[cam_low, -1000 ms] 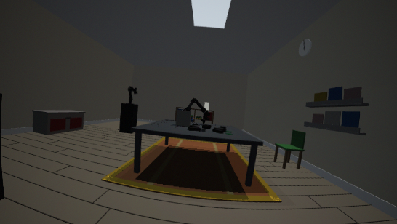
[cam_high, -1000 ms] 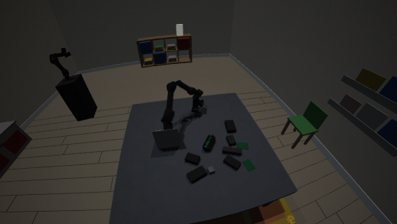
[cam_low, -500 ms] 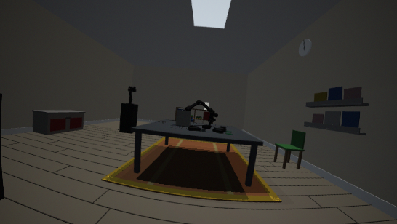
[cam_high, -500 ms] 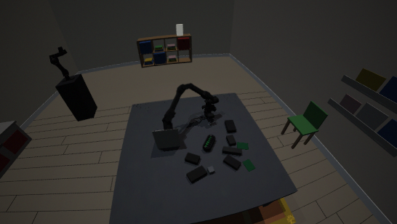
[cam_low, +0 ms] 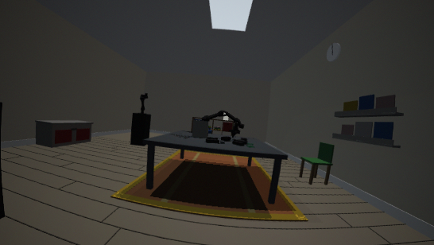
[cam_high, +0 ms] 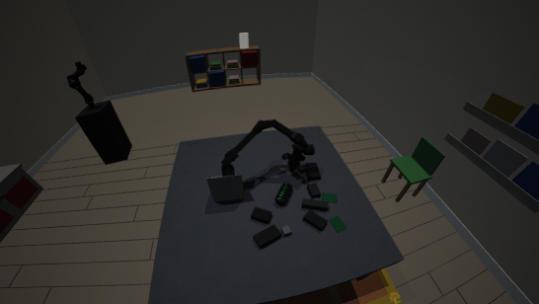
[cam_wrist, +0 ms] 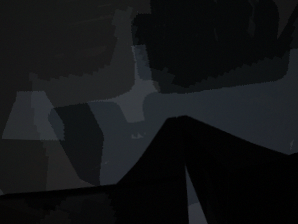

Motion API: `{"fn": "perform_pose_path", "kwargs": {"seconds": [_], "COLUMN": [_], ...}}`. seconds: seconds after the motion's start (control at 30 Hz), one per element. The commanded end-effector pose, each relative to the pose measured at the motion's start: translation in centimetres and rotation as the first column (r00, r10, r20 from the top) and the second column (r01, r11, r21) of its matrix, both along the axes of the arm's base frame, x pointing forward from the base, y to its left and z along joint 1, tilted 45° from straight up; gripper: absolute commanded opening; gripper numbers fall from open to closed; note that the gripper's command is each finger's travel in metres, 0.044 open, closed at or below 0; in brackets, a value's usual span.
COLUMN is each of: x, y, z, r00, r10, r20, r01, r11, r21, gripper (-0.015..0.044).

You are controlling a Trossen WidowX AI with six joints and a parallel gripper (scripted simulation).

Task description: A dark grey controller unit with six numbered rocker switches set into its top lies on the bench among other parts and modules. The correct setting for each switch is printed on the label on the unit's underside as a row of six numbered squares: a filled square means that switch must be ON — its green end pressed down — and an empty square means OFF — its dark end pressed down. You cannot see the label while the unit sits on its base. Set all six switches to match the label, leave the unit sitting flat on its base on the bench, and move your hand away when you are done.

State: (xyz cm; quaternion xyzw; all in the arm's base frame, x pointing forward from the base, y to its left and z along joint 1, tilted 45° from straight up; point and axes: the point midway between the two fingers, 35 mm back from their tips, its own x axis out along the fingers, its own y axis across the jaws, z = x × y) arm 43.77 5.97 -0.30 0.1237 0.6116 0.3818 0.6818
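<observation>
The dark grey controller unit (cam_high: 286, 195) lies on its base near the middle of the bench (cam_high: 207, 257) (cam_low: 222, 150), with its row of green switch ends showing on top. My gripper (cam_high: 296, 167) (cam_low: 237, 133) (cam_wrist: 177, 127) is shut and empty. It hangs low over the bench behind the unit, a short way to its far right, and does not touch it. In the wrist view the closed fingers are a dark wedge, with a dark module (cam_wrist: 206, 30) ahead of them. The switch positions are too small to read.
Several dark modules (cam_high: 313, 172) (cam_high: 315, 203) (cam_high: 261, 214) (cam_high: 267, 236) lie around the unit, with two flat green parts (cam_high: 329, 197) (cam_high: 338, 224) and a small grey cube (cam_high: 286, 230). A grey box (cam_high: 226, 189) (cam_low: 199, 127) stands by the arm's base. A green chair (cam_high: 417, 167) stands to the right of the bench.
</observation>
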Motion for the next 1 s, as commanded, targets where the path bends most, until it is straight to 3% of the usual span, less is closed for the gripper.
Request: {"fn": "perform_pose_path", "kwargs": {"seconds": [0.0, 0.5, 0.97], "x": [-0.2, -4.5, -4.5], "y": [-2.5, -12.8, -12.6], "z": [-1.8, -9.2, -10.1], "r00": [0.997, 0.899, 0.892], "r10": [0.068, 0.272, 0.275], "r20": [0.043, 0.342, 0.359], "r01": [-0.069, -0.346, -0.355], "r11": [0.997, 0.922, 0.917], "r21": [0.029, 0.175, 0.180], "gripper": [0.0000, 0.0000, 0.0000]}}
